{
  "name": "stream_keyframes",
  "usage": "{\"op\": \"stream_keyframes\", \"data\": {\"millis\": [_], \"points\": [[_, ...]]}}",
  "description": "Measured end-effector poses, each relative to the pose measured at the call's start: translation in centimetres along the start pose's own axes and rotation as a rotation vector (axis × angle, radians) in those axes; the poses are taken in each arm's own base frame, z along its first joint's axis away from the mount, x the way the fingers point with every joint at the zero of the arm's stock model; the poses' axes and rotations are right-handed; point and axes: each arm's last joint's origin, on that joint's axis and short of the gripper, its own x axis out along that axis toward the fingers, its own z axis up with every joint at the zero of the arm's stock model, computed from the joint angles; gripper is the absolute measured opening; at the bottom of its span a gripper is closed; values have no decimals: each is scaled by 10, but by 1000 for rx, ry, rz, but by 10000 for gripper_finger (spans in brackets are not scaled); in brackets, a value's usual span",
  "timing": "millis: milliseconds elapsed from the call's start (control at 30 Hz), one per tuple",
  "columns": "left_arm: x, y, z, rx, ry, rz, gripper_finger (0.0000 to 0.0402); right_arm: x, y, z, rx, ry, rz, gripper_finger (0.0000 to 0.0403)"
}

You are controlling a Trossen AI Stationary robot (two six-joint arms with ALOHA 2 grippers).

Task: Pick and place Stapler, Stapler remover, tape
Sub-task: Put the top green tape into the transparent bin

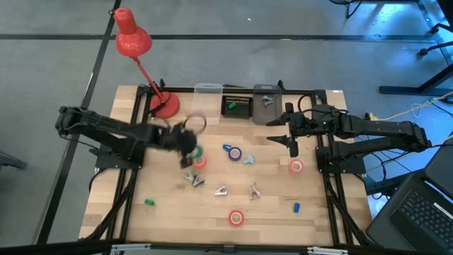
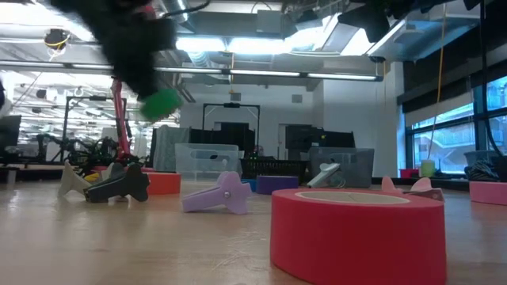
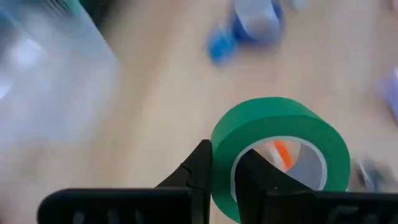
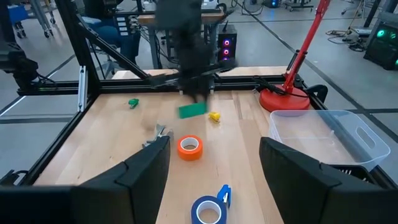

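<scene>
Five tape rolls counted from above. Grips the green roll (image 1: 197,151) with the left gripper (image 1: 190,145), a short way out from the red lamp (image 1: 134,42) base toward the middle of the bench (image 1: 163,212). Left fingers (image 3: 198,167) nearly closed, pinching the roll's wall, one outside the ring and one inside. Seen lifted clear of the bench in the low view.

Four more rolls lying flat:
- orange roll (image 1: 201,162) just under the green one
- blue roll (image 1: 234,153) a little farther from the lamp
- pink-red roll (image 1: 296,166) well away from the lamp, below the right gripper (image 1: 292,142)
- red roll (image 1: 236,217) at the near edge, also far from the lamp

Right fingers (image 4: 146,168) spread wide, holding nothing, hanging above the bench on the side opposite the lamp.

Three small blocks, one green block (image 1: 149,202), one blue block (image 1: 297,207) and one yellow block. One clear bin (image 1: 209,92) just beside the lamp base.
</scene>
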Motion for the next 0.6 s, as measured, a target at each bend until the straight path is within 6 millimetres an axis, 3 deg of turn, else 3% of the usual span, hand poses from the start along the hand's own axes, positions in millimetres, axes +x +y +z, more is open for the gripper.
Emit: {"op": "stream_keyframes", "data": {"millis": [167,333,433,600], "points": [[15,59,44,29,-90,159,31,0,0,0,0,0,0,249],[34,121,70,-46,-72,245,31,0,0,0,0,-2,0,249],[53,151,76,-109,-74,236,31,0,0,0,0,-1,0,249],[93,186,69,-152,8,278,31,0,0,0,0,-1,0,249]]}}
